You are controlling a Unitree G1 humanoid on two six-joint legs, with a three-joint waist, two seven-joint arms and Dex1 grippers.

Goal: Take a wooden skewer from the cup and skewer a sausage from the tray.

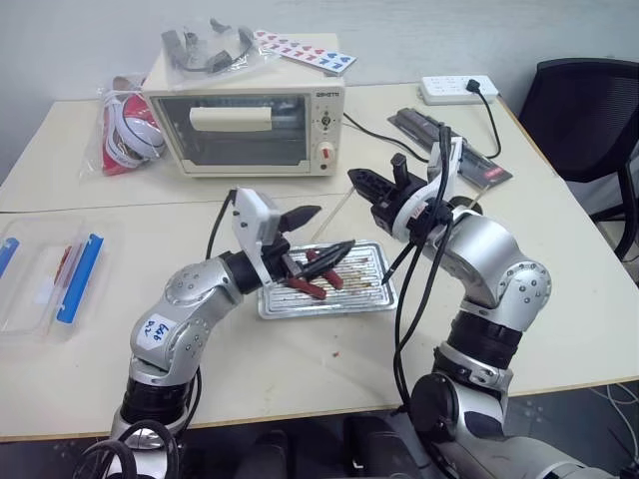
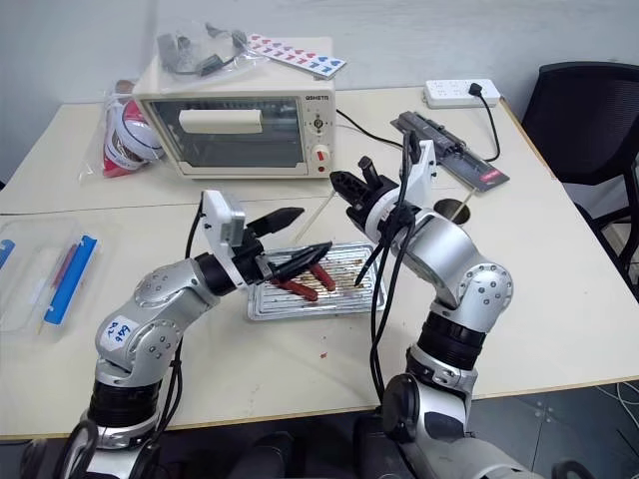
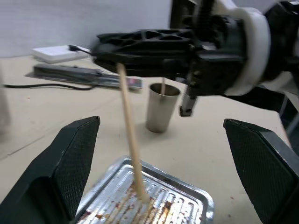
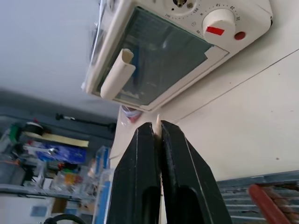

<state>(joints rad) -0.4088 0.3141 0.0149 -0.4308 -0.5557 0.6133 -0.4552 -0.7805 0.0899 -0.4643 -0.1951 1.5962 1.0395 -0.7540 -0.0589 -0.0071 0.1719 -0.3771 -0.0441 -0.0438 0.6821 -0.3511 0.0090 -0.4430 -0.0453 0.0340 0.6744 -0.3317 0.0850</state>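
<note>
Beige desk (image 1: 559, 299), tray (image 1: 371, 295) mid-frame with two sausages (image 1: 308, 287). Left claw (image 1: 310, 237) spread wide just over sausages, empty. Right claw (image 1: 361, 181) clamped on skewer (image 3: 130, 140), tip slanting down toward tray. Cup (image 3: 161, 107) beyond; oven (image 1: 245, 125) at upper left.

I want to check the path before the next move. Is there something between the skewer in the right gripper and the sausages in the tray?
Partly. The right gripper holds the wooden skewer, whose lower end stops in the air short of the tray. The open left gripper hangs over the sausages, so its fingers crowd that approach.
</note>
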